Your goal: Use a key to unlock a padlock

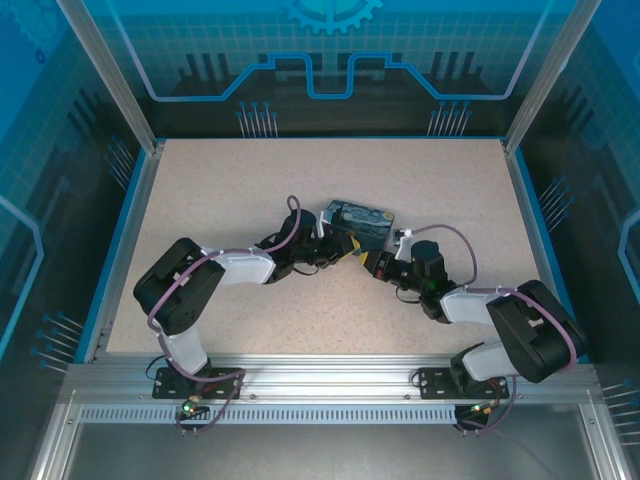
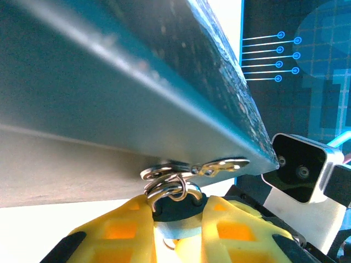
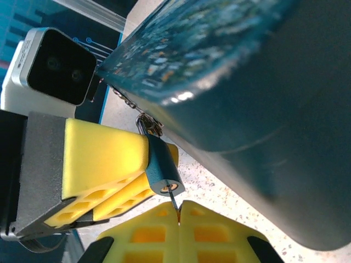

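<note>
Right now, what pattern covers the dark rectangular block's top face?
The block carries a mottled blue print with pale flecks, clearest in the right wrist view.

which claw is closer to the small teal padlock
Left. The left claw grips the padlock itself; the right claw sits just short of its keyhole end, pinching the key.

The padlock (image 1: 360, 218) lay at the middle of the table (image 1: 220, 190), with the left gripper (image 1: 346, 246) near-left of it and the right gripper (image 1: 369, 262) near-right. The key (image 3: 176, 206) was seemingly between their tips.
</note>
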{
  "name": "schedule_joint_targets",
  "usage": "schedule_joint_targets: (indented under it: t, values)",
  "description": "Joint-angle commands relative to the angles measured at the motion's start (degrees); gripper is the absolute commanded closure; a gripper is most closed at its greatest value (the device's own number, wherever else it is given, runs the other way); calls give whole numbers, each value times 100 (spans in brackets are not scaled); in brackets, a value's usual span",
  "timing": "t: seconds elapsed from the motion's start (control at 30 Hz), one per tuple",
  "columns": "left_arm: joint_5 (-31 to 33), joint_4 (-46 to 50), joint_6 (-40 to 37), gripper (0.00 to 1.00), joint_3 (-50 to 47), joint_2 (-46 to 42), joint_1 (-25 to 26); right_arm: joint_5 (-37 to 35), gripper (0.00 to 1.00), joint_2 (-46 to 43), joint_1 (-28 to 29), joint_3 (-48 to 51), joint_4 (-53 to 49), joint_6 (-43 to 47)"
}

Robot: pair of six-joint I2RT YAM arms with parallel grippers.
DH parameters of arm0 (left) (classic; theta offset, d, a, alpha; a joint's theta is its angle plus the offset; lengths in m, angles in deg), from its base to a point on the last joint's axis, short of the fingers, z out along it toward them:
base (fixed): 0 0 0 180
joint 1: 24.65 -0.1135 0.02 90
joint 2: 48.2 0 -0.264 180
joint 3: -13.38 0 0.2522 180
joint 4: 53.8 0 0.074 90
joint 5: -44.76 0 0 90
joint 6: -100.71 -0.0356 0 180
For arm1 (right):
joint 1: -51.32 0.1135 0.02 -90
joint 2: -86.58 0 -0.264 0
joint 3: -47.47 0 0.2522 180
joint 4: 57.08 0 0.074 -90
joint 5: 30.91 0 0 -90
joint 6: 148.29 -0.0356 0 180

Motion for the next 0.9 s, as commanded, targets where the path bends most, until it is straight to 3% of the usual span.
schedule_joint_targets:
  t: [0.0,0.17,0.4,0.53,0.67,0.87]
  values:
    - [-236,-269,55,92,-88,121,110,284,100,-159,91,-85,648,-737]
    - [-225,-334,69,92,-109,158,109,299,100,-257,72,-147,494,-1206]
    - [-228,-383,73,92,-125,170,127,455,100,94,64,-153,1145,-1942]
    - [-229,-398,80,91,-126,186,125,324,100,-211,116,-332,136,-1456]
    - [-201,-404,73,80,-104,172,117,33,100,-498,171,-329,-743,-993]
    - [-76,-328,37,58,-173,9,119,-8,100,-238,169,-181,-692,-1071]
